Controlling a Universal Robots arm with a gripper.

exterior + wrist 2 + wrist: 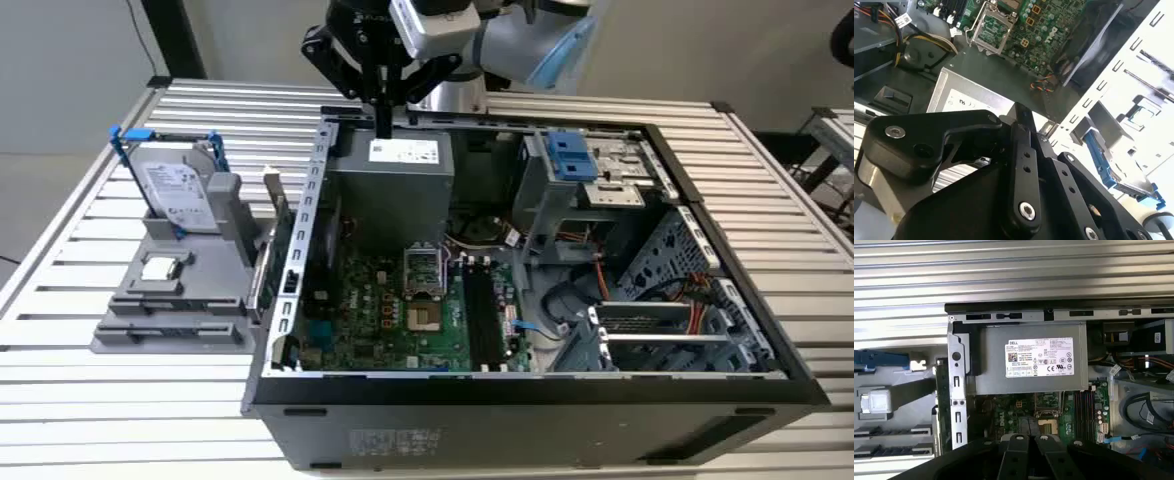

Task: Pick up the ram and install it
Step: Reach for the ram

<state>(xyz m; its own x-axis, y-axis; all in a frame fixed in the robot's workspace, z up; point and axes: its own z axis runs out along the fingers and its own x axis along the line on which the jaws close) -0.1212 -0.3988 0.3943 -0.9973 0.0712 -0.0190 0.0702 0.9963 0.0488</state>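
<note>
The claw [383, 122] is seen in the exterior view above the far rim of the open computer case [534, 400], directly over the gray power supply [394, 190]. Its fingers are pointed downward and are drawn together, so that only a narrow gap is left between the fingertips in the first wrist view [1032, 439]. Nothing is seen gripped between them. In the second wrist view the same claw [1023, 111] is shown above the labelled face of the power supply [961, 100], with the motherboard [1024, 30] beyond it.

An expansion card is the thin board standing on edge outside the case, just beside its wall on the exterior view's left, well apart from the claw. In the first wrist view it appears as a narrow greenish strip [942, 395] against the perforated case wall.

The gray fixture [174, 320] is placed on the slatted desk [120, 420] next to the case. A hard drive [174, 190] in a blue frame is stood upright on it, and a small square chip [160, 268] is laid flat in front of that.

Inside the case, the long black slots [483, 320] of the motherboard are seen lying side by side.
</note>
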